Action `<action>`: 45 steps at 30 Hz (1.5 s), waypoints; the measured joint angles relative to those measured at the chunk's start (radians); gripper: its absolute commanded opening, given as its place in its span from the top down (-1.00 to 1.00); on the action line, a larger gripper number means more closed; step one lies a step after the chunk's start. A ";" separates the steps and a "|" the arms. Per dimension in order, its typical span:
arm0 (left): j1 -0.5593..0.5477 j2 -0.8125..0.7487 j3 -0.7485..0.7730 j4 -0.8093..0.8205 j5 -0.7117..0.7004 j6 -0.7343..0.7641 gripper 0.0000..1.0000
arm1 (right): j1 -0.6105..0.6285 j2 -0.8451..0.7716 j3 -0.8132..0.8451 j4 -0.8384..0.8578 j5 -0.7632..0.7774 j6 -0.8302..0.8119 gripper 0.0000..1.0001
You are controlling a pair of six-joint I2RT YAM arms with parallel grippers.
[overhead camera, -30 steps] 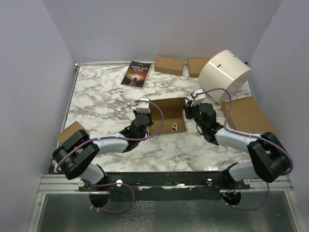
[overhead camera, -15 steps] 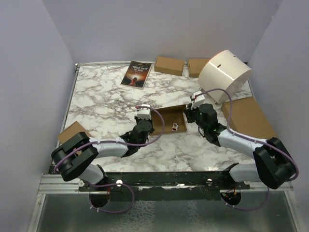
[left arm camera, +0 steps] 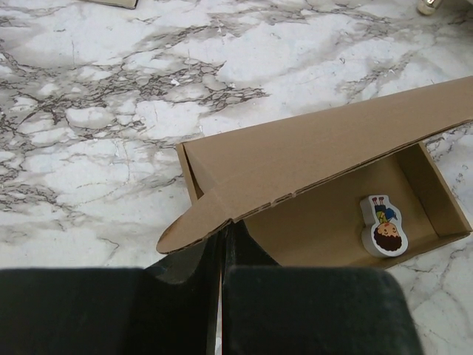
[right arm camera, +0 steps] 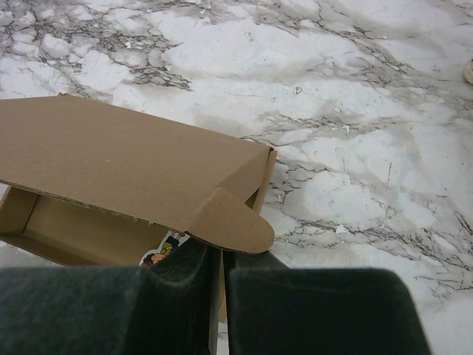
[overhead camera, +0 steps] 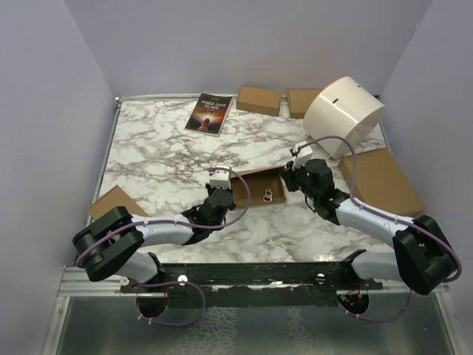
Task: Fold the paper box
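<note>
The paper box [overhead camera: 255,185] lies on the bench [overhead camera: 162,148], and the fold looks about half done. Its tray is formed, with the walls standing and a small cartoon figure [left arm camera: 383,229] lying inside near the right end. The lid [left arm camera: 318,144] is hinged at the far wall and slants over the tray, not pressed down. What seems left is lowering the lid flat and tucking its rounded side tabs and front edge into the tray.

Both arms reach low and forward from their bases, elbows out, one to each end of the box. The left gripper [left arm camera: 222,251] sits at the box's left end with its jaws fully shut. It appears to pinch the cardboard just under the left tab [left arm camera: 194,225]. The right gripper [right arm camera: 220,259] mirrors it at the right end. Its jaws are almost shut and apparently nip the cardboard below the right tab [right arm camera: 229,222].
</note>
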 measured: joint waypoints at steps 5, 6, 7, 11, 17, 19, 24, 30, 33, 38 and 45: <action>-0.005 -0.014 -0.002 -0.033 -0.004 -0.017 1.00 | 0.000 -0.008 0.013 -0.037 -0.023 0.012 0.95; -0.006 -0.018 -0.002 -0.040 -0.005 -0.019 1.00 | 0.000 -0.008 0.014 -0.039 -0.028 0.014 0.95; -0.007 -0.023 -0.002 -0.045 -0.008 -0.020 1.00 | 0.000 -0.008 0.015 -0.040 -0.035 0.018 0.95; -0.008 -0.031 -0.002 -0.064 -0.022 -0.022 1.00 | 0.000 -0.007 0.027 -0.060 -0.073 0.043 0.96; -0.007 -0.033 0.020 -0.105 -0.045 -0.010 1.00 | 0.000 0.035 0.066 -0.073 -0.101 0.075 0.97; -0.005 -0.033 0.032 -0.124 -0.048 -0.006 1.00 | 0.000 0.051 0.080 -0.073 -0.105 0.078 0.97; 0.014 -0.035 0.050 -0.159 -0.044 0.005 1.00 | 0.000 0.076 0.107 -0.079 -0.111 0.077 0.97; 0.058 -0.042 0.064 -0.183 -0.011 0.034 1.00 | -0.001 0.132 0.153 -0.069 -0.121 0.074 0.98; 0.089 -0.043 0.065 -0.184 0.016 0.053 1.00 | -0.001 0.178 0.182 -0.039 -0.121 0.063 0.98; 0.167 -0.050 0.083 -0.194 0.093 0.076 1.00 | -0.001 0.282 0.269 -0.004 -0.121 0.035 0.98; 0.222 -0.055 0.105 -0.222 0.181 0.092 1.00 | -0.008 0.337 0.369 -0.035 -0.137 0.032 0.99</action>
